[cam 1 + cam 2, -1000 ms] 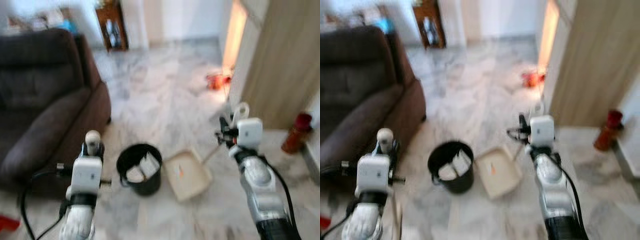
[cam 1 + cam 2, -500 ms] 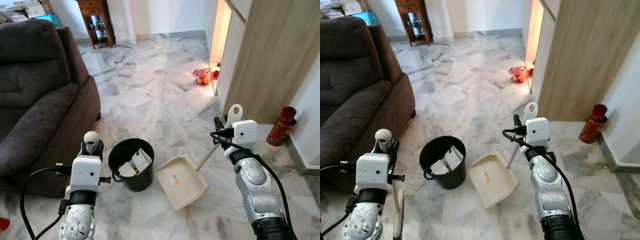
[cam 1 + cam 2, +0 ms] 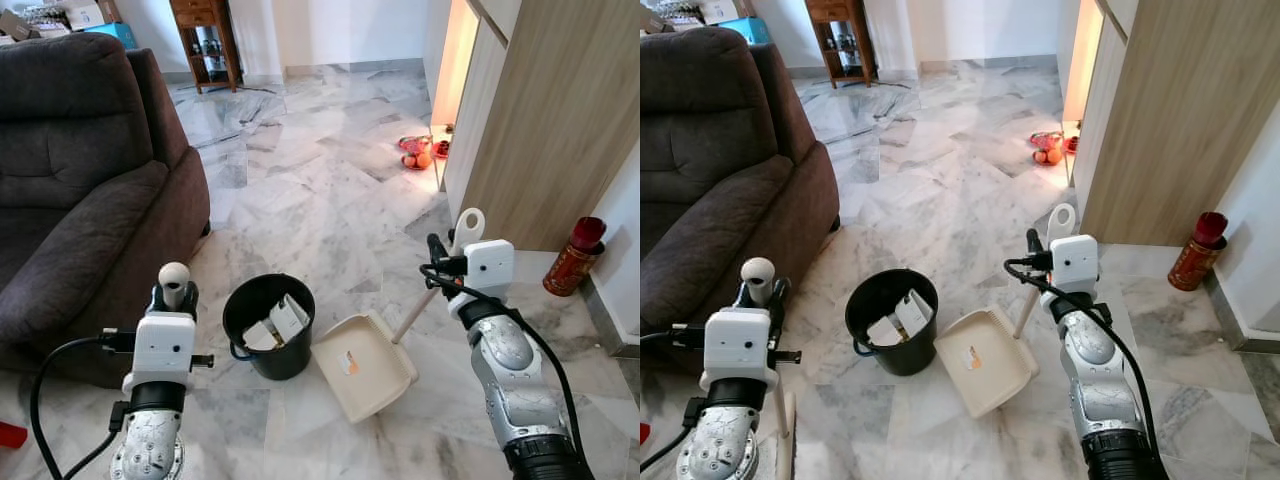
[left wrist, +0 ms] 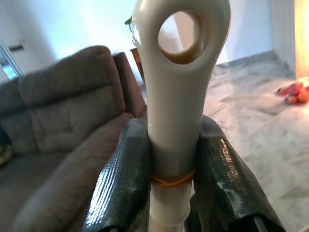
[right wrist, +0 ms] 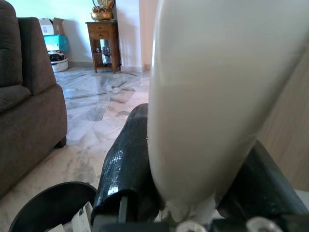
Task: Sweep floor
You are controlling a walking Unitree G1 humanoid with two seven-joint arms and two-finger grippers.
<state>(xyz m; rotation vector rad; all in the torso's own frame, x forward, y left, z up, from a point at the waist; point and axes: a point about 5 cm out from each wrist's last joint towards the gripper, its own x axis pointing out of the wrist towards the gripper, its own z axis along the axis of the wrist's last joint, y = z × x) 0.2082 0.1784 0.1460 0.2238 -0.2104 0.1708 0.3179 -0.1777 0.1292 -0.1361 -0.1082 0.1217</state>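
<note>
Well above the marble floor (image 3: 320, 190), the left gripper (image 4: 169, 166) is clamped tight on the broom handle (image 4: 176, 96), its two black fingers (image 4: 123, 179) pressing on either side of the cream shaft just below the handle's hanging loop, with an orange rubber band ringing the shaft right between them. From the head camera the rounded top of that handle pokes up above the left wrist, low on the robot's left and close beside the dark brown sofa (image 3: 80, 170). Over on the other side, the right gripper (image 5: 193, 183) is closed around the dustpan handle (image 3: 440, 278), black fingers (image 5: 125, 164) hugging the thick white shaft; the handle's looped end sticks up just above the wrist. That handle slants down and toward the robot's left to the cream dustpan (image 3: 362, 365), which sits flat on the floor between the two arms, nearer the right one, with a small orange mark on its tray. Touching or just beside the pan's left edge stands the black bin (image 3: 268, 325), with white scraps of paper inside. Further out, a red canister (image 3: 572, 256) stands on the floor by the wooden panel (image 3: 560, 110) on the right, a little heap of red and orange objects (image 3: 418, 153) lies near the lit doorway, and a small wooden cabinet (image 3: 205, 40) stands against the far wall.
</note>
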